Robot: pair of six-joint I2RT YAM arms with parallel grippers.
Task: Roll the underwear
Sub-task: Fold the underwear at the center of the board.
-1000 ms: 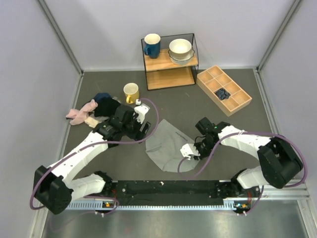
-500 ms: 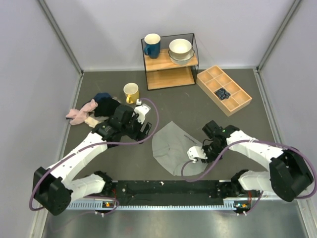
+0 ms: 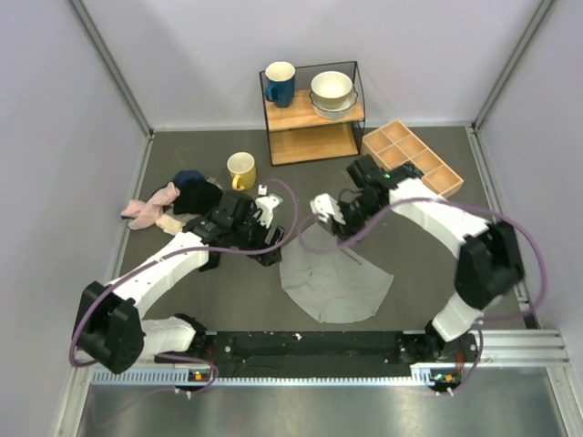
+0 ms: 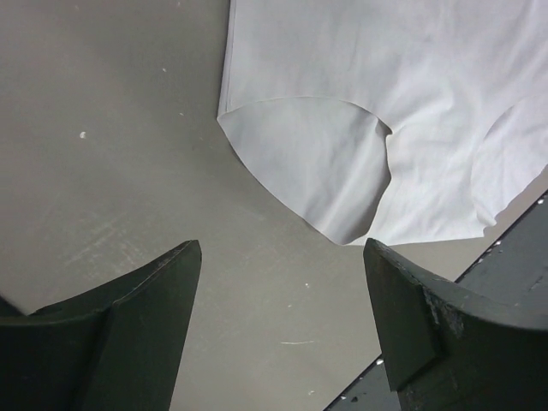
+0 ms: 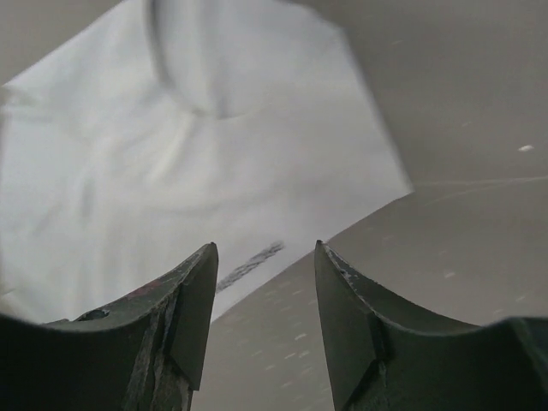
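Note:
The underwear (image 3: 335, 280) is a light grey fan-shaped brief lying flat on the dark table, with small dark lettering near its far edge. My left gripper (image 3: 271, 251) is open and empty just left of it; the left wrist view shows the cloth (image 4: 360, 128) ahead of the spread fingers (image 4: 154, 291). My right gripper (image 3: 330, 218) is open and empty, hovering over the far edge. In the right wrist view the cloth (image 5: 188, 154) and its lettering (image 5: 248, 265) lie beyond the gripper (image 5: 264, 248).
A yellow mug (image 3: 241, 169) stands at the far left of centre. A small wooden shelf (image 3: 314, 114) at the back holds a blue mug (image 3: 280, 84) and bowls (image 3: 332, 91). A wooden divided tray (image 3: 433, 164) is far right. A pile of clothes (image 3: 168, 202) lies left.
My right arm has swung from the underwear's near right side to its far edge. The underwear now lies spread flatter and wider. The left gripper has shifted slightly.

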